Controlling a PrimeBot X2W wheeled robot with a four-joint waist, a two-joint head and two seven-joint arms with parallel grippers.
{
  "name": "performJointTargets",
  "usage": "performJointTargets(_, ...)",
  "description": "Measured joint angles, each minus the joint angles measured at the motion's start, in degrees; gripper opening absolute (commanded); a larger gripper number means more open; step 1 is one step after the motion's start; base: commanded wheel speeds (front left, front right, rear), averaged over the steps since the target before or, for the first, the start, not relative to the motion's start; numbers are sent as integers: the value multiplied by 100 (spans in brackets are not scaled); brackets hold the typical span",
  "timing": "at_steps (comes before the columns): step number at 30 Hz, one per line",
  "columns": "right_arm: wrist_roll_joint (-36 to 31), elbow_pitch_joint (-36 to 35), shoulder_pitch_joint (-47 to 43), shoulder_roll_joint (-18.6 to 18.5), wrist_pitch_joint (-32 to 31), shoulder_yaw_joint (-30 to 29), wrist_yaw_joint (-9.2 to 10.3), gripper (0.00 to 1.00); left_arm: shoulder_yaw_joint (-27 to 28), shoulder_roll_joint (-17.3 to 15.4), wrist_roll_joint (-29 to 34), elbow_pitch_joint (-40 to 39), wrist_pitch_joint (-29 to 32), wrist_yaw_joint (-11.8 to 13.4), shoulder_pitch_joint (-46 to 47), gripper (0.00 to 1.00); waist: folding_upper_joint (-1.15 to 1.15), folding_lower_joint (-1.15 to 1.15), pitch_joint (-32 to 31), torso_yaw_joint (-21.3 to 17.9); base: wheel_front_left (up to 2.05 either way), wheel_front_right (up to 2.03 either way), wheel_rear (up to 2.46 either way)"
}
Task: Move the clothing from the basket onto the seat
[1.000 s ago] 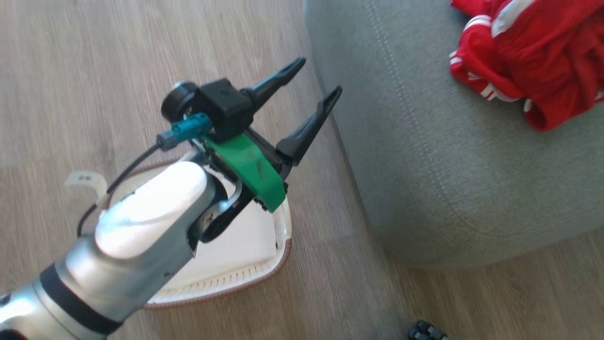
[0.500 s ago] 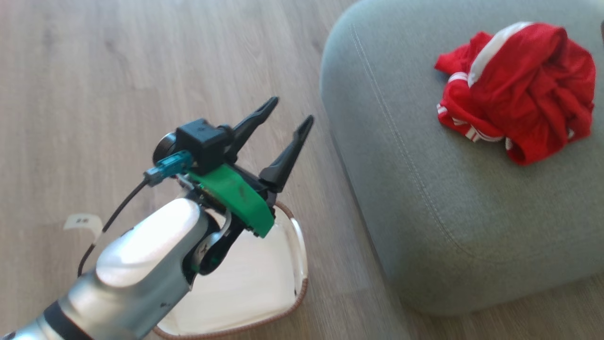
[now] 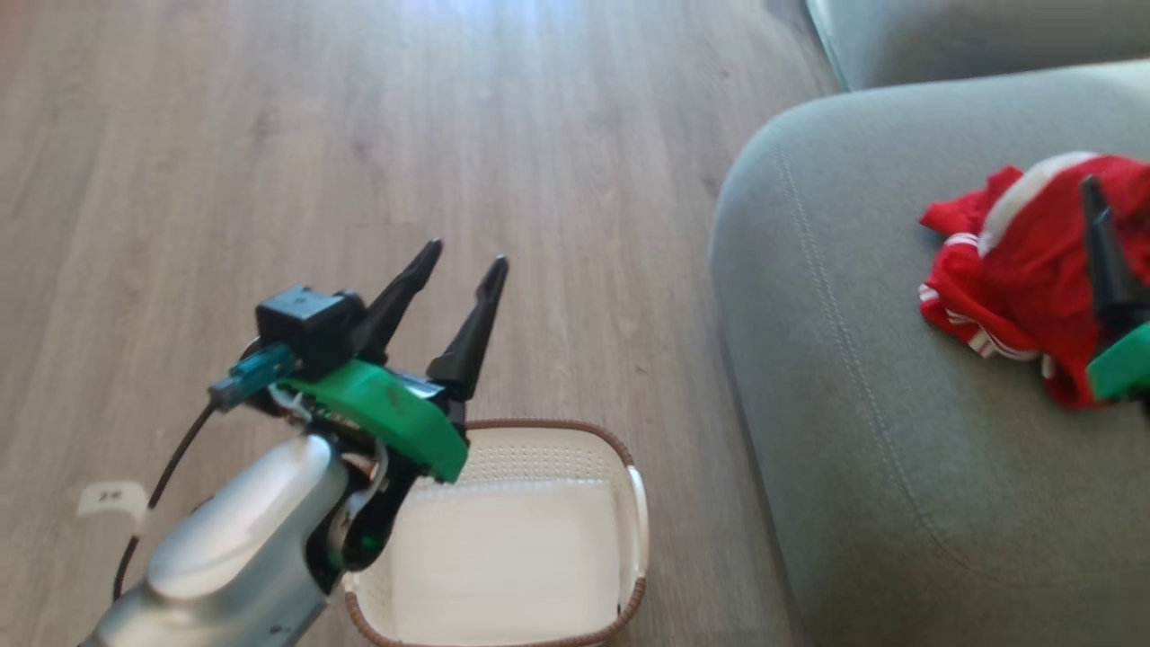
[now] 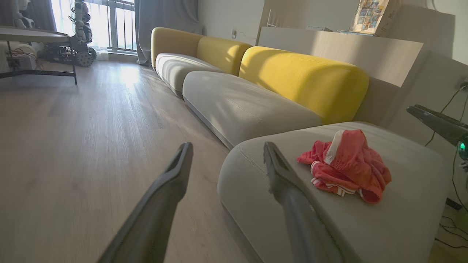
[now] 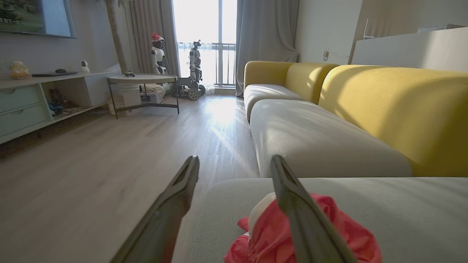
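- Right now the left gripper [image 3: 467, 253] is raised over the wood floor [image 3: 359, 135]. Its two dark fingers are spread wide apart, with nothing between them.
- Its pale forearm crosses in front of the left side of the basket [image 3: 557, 428] in the head view, and the fingers point past the basket's far rim.
- The basket stands on the floor just beside the front edge of the seat [image 3: 853, 404]. Its brown rim, perforated white walls and plain white bottom show.
- The clothing [image 3: 1006, 270] lies in a crumpled red heap on top of the seat, well apart from the basket. White stripes and a white band show along its folds.
- In the left wrist view the heap sits toward the back of the cushion, set in from the seat's rounded near corner.
- The right gripper [image 5: 234, 159] is over the seat, with its fingers parted as wide as the left one's and gripping nothing.
- In the right wrist view one of its fingers crosses in front of the red heap, while the other lies over the floor and the seat's edge.
- In the head view, one dark finger of the right gripper and a bit of its green bracket [image 3: 1119, 368] stand in front of the clothing at the right edge. Whether the finger touches the cloth, I cannot tell.
- A small paper label [image 3: 112, 496] is attached to the left arm's black cable [image 3: 166, 476].
- Beyond the seat, more grey cushions run along the wall with yellow backrests [image 4: 303, 78] behind them.
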State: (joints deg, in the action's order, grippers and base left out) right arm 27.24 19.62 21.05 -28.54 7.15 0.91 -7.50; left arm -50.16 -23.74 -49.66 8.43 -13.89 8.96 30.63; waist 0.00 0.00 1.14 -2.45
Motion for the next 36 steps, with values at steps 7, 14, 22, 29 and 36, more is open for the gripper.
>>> performJointTargets(7, -405, -1023, -943, 650, -67, -493, 0, 100, 407, -201, 29, -3, -32, 244, -479, 100, 0, 0, -168, 358, 0, 0, 0)
performJointTargets(14, -613, -1767, -1675, 1138, -53, -593, 0, 100, 1163, -190, 389, -223, -33, 476, -1154, 100, 0, 0, -237, 537, 0, 0, 0)
performJointTargets(22, -808, -2015, -2217, 1604, 311, -516, 0, 100, 2139, 60, 925, -350, -33, 512, -2197, 100, 0, 0, -239, 534, 0, 0, 0)
performJointTargets(29, -868, -1984, -2309, 1782, 535, -359, 0, 100, 2848, 302, 1438, -485, -38, 315, -2789, 100, 0, 0, -219, 457, 0, 0, 0)
performJointTargets(36, -979, -1904, -2313, 1935, 657, -308, 0, 100, 3218, 602, 1945, -368, -38, 23, -3017, 100, 0, 0, -220, 455, 0, 0, 0)
